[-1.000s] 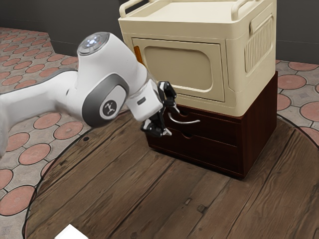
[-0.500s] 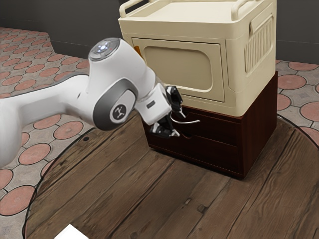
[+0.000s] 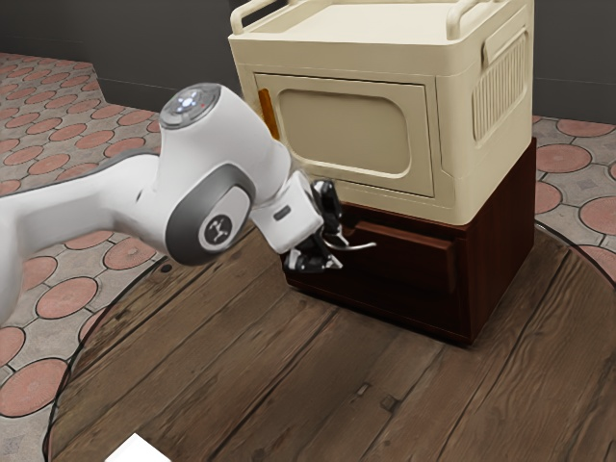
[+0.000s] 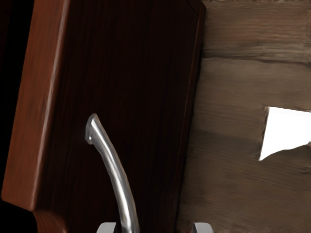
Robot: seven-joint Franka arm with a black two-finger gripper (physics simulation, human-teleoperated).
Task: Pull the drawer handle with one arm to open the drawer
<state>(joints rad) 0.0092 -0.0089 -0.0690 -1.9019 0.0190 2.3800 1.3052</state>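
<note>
In the exterior view, the handle [image 3: 363, 246] extends toward three o'clock from the gripper [image 3: 340, 253], its fingers apart around it. Pulling likely means heading seven o'clock.

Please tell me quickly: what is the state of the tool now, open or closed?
Tool: open; the curved metal drawer handle lies in its gap, but is not clamped.
</note>
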